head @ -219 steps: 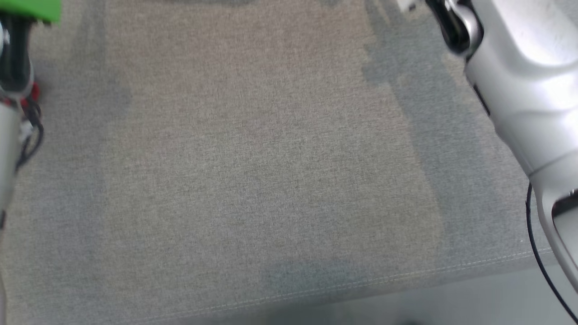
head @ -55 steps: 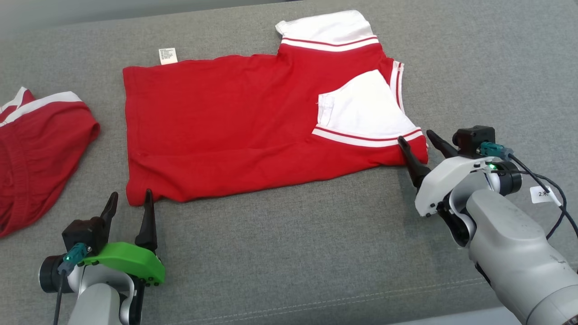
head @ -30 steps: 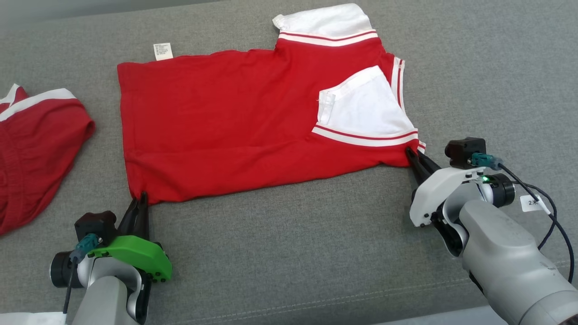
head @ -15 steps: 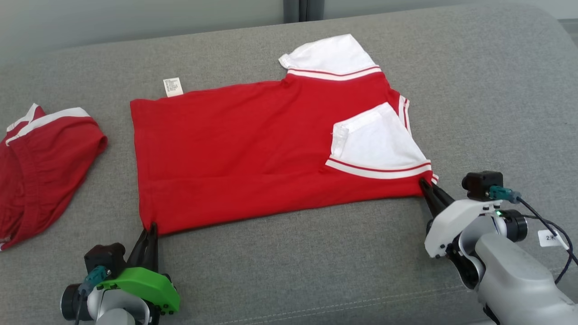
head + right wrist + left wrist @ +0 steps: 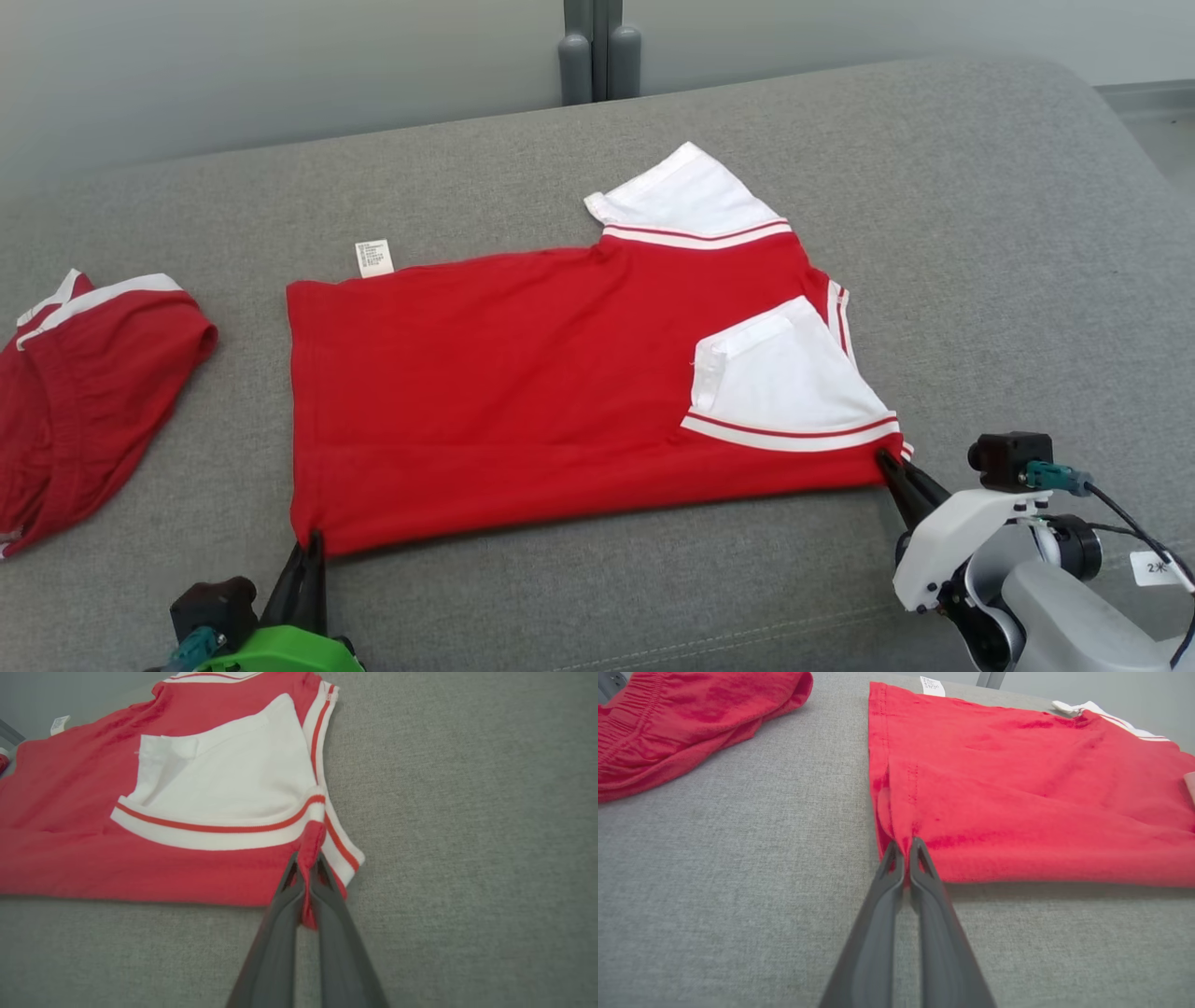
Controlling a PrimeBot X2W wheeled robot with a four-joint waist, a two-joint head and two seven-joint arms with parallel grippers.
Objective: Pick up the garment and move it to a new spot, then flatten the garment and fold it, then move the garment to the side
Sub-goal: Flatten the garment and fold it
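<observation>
The garment (image 5: 523, 401) is a red shirt with white sleeves and striped trim, lying folded lengthwise on the grey cushion (image 5: 980, 233). My left gripper (image 5: 308, 549) is shut on its near left hem corner; the left wrist view shows red cloth (image 5: 1017, 802) pinched between the dark fingers (image 5: 878, 905) of that gripper (image 5: 903, 845). My right gripper (image 5: 889, 462) is shut on the near right corner by the white sleeve (image 5: 794, 383). In the right wrist view a red fold of the garment (image 5: 70, 849) sits between the tips of that gripper (image 5: 306, 861).
A second red garment with a white band (image 5: 84, 392) lies bunched at the left; its mass (image 5: 682, 728) also appears in the left wrist view. A white care tag (image 5: 375, 258) sticks out at the shirt's far edge. Grey posts (image 5: 597, 51) stand behind the cushion.
Both grippers went from open beside the shirt's near corners to shut on them. The head camera has tilted up, so the whole scene sits lower in the picture.
</observation>
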